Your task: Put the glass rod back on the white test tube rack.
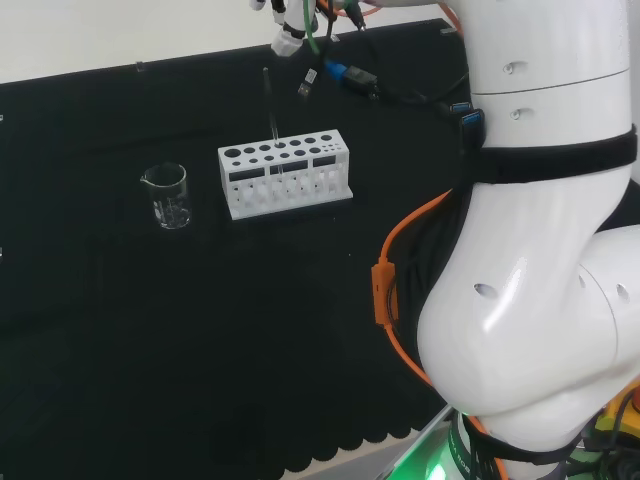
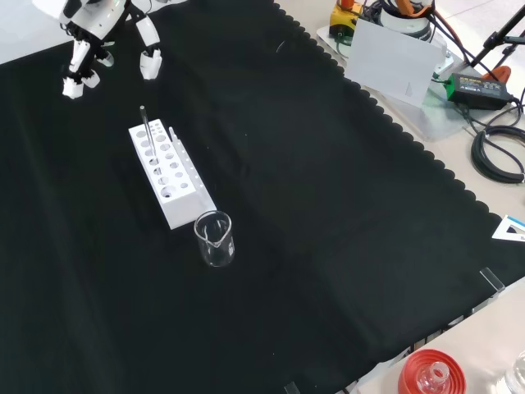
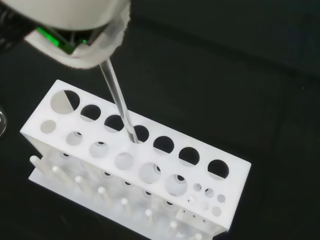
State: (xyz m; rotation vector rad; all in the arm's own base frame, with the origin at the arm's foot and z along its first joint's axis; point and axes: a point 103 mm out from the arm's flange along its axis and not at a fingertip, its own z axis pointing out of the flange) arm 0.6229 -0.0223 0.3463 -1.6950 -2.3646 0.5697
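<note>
While the hand (image 2: 90, 25) hovers apart, glass rod (image 2: 146, 125) stands in rack (image 2: 168, 176).

Robot hand (image 2: 92, 31) raised at cloth's far edge, fingers relaxed.

No text, number or sign can be read anywhere here. The white plastic test tube rack (image 3: 135, 165) with its rows of round holes carries no marking. The clear glass beaker (image 2: 215, 239) shows no scale that can be made out. In the front view, the grey flat panel (image 2: 392, 59) past the cloth's edge is blank, and the black box-shaped power adapter (image 2: 474, 87) bears a green label too small to read.
</note>
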